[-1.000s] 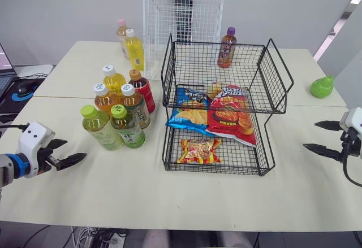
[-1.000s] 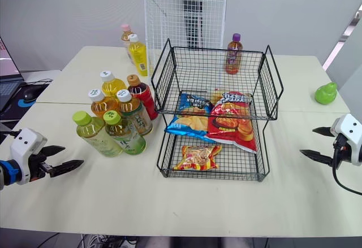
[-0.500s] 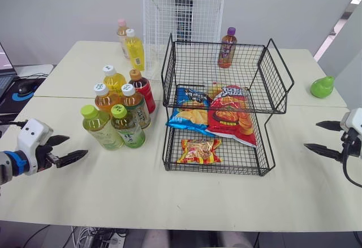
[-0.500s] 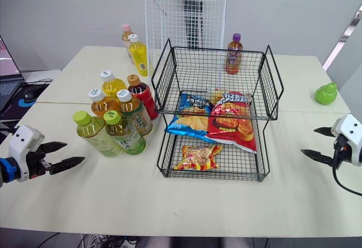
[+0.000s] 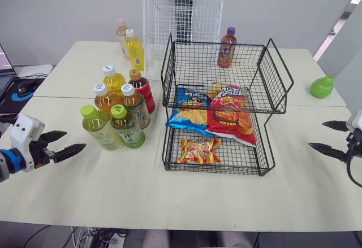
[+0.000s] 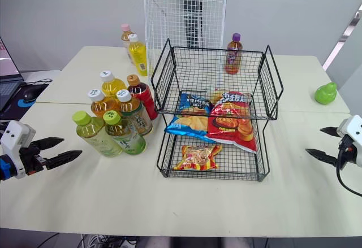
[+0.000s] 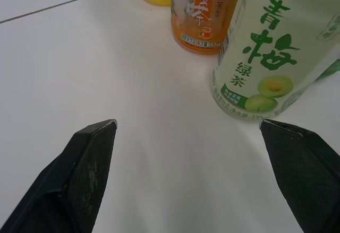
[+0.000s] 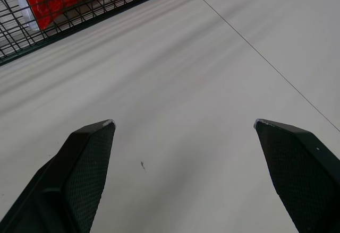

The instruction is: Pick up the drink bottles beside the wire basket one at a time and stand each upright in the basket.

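We are before the first pick, it seems: left gripper (image 5: 74,139) and right gripper (image 5: 317,134) gape, empty. The green-capped bottle (image 5: 99,127) stands left of the wire basket (image 5: 168,67) — next the left one should close around it.

Black two-tier wire basket (image 5: 275,75) stands mid-table (image 5: 169,197). Blue chip bag (image 5: 189,109) and red snack bag (image 5: 232,115) inside; small snack pack (image 5: 199,151) on bottom tier, front. Six-bottle cluster (image 5: 119,109) upright just left of basket. Yellow bottle (image 5: 134,49) and pink-capped bottle (image 5: 121,32) stand behind it. Purple-capped bottle (image 5: 227,47) and white wire panel (image 5: 182,16) stand behind basket. Green pear (image 5: 322,86) sits right of basket. Left gripper (image 5: 74,139) is left of basket, near cluster, fingers spread. Right gripper (image 5: 317,134) is right of basket, fingers spread.
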Controlling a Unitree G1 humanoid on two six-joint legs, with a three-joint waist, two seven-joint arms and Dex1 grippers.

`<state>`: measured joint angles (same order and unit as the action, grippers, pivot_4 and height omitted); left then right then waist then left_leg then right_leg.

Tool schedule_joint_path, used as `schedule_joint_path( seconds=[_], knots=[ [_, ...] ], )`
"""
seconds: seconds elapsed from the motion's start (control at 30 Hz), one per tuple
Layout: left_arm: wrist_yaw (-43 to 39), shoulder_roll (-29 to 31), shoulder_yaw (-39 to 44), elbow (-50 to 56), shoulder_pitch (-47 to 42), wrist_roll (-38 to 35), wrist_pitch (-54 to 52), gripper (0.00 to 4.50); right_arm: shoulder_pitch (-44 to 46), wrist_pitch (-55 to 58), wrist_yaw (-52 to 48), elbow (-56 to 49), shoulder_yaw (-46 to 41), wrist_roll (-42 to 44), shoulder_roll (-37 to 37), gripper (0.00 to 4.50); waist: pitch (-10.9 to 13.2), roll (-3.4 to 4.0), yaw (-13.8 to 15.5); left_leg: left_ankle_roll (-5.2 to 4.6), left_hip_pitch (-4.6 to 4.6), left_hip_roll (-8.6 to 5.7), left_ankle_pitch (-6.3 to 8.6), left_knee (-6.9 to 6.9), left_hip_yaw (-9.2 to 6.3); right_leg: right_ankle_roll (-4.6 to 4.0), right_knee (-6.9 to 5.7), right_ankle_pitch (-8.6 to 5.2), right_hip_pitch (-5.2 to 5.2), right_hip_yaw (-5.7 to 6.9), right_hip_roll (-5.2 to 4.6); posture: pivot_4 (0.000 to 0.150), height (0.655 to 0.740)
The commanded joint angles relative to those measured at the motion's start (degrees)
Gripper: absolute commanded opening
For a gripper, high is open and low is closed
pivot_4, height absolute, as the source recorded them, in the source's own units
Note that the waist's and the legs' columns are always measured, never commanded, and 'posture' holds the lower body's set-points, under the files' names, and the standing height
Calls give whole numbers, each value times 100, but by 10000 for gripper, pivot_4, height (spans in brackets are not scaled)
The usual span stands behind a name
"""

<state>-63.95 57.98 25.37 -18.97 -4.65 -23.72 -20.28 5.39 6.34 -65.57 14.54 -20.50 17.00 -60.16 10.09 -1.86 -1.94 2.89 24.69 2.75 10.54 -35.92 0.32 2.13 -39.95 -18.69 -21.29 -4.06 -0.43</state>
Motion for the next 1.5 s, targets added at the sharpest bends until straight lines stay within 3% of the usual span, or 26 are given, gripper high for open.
schedule_joint_path(
  seconds=[0.03, 0.3, 0.43, 0.6, 0.77, 0.87, 1.0, 1.17, 1.3, 1.5],
  knots=[
    [92, -41, 266, 274, 84, -164, -116, 44724, -163, -116, 179, -479, -547, 203, 26, 45000, 0, 0, 1, 0, 0, 0, 0, 0, 0, 0, 0, 0, 0, -1, 0, 1500, 7360],
    [237, -110, 378, 573, 252, -295, -385, 44724, -988, 565, 296, -2437, -2186, 1039, 210, 45000, 0, 0, 7, 1, 3, 1, 0, 0, -4, 2, 0, -1, 1, 1, -1, 1500, 7360],
    [294, -139, 431, 776, 373, -386, -539, 44724, -749, 1429, 389, -3421, -2499, 1872, -51, 45000, 0, 0, -2, 0, 1, 8, 0, -2, -5, 3, 1, -2, 5, 2, -6, 1500, 7360],
    [432, -214, 683, 1210, 642, -548, -760, 44724, 763, 1950, 545, -3794, -1220, 2733, -365, 45000, 0, -5, -78, 0, -4, 36, 0, -3, 1, -1, 2, -1, 4, 0, -6, 1500, 7360],
    [511, -383, 1495, 2329, 1497, -924, -1237, 44724, 2473, 2142, 265, -3668, 564, 2960, 237, 45000, 3, -18, -151, 3, -2, 71, 2, 1, -1, -29, 9, 8, -9, 1, -4, 1500, 7360],
    [692, -572, 2164, 3088, 1906, -1309, -1693, 44724, 2833, 2148, 59, -3510, 1088, 2890, 621, 45000, 7, -15, -119, 6, 2, 76, 4, 3, -3, -36, 6, 8, -16, 4, 3, 1500, 7360],
    [1334, -795, 2816, 4020, 1816, -2273, -2586, 44724, 2948, 2013, 34, -3435, 1429, 2703, 1018, 45000, 9, -18, 4, 7, 6, 73, 4, -1, -6, -37, 6, 6, -13, 17, 4, 1500, 7360],
    [2615, -1138, 2439, 4510, 982, -2658, -2912, 44724, 2944, 2041, 82, -3576, 1609, 2515, 1214, 45000, 9, -17, 43, 5, 5, 83, 2, -15, 6, -36, 3, 6, 2, 26, 23, 1500, 7360],
    [3412, -1460, 1865, 4603, 449, -2341, -2715, 44724, 2968, 2097, 84, -3599, 1603, 2486, 1227, 45000, 8, -19, 37, 5, 3, 80, 2, -15, 7, -33, 3, 8, 2, 17, 27, 1500, 7360],
    [3887, -1663, 1097, 4409, 82, -1797, -2392, 44724, 2989, 2281, 111, -3669, 1469, 2602, 1146, 45000, 8, -20, 21, 6, 5, 81, 3, -10, 13, -34, 2, 9, -2, 15, 35, 1500, 7360]
  ],
)
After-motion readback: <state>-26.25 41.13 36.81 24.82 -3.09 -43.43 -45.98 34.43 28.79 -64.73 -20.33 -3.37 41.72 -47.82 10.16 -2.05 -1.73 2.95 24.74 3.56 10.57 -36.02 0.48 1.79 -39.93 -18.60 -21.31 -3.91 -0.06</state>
